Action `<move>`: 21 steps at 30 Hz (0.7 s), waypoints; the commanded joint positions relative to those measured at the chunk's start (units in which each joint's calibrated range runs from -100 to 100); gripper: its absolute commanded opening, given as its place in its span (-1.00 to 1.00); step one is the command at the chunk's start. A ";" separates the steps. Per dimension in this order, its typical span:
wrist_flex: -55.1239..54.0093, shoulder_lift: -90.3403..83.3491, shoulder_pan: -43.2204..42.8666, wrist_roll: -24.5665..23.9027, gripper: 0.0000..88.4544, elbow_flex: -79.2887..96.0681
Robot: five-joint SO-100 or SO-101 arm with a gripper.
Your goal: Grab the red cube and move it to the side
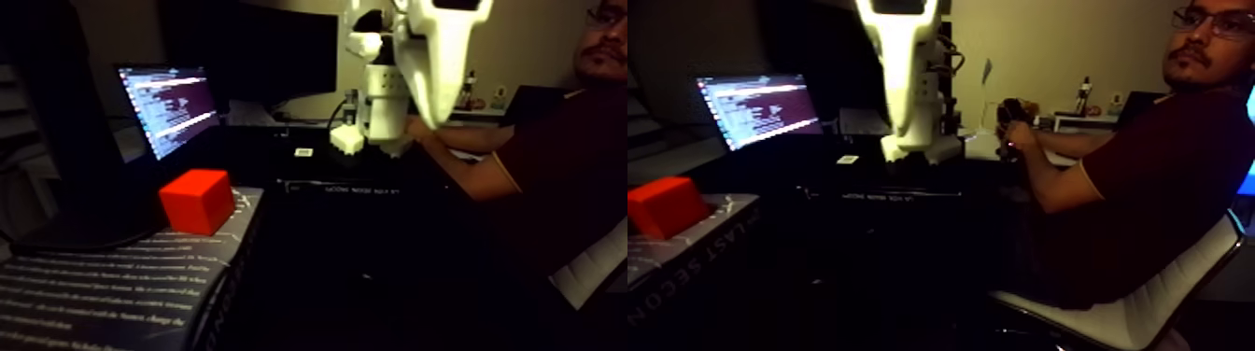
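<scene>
The fixed view holds two nearly equal pictures side by side. The red cube point(196, 201) rests on a grey book point(112, 289) at the lower left of the left half, and shows again as the red cube point(665, 207) at the left edge of the right half. My white gripper point(432, 119) hangs point down from the top, well above the dark table and far to the right of the cube. Nothing is between its fingers. Its jaws read as one tapered white shape, so I cannot make out a gap.
An open laptop point(168, 107) glows behind the cube. The arm's white base point(378, 117) stands on the dark table behind the gripper. A person point(1149, 177) sits on a white chair point(1149, 308) at the right, hands near a device point(1013, 121) on the table.
</scene>
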 commanded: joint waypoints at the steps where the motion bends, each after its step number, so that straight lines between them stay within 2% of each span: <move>1: -3.84 -3.47 3.81 -0.06 -0.98 4.91; 5: -5.10 -7.67 5.97 -0.11 -0.98 9.90; 21: -4.26 -17.08 5.39 0.26 -0.98 18.70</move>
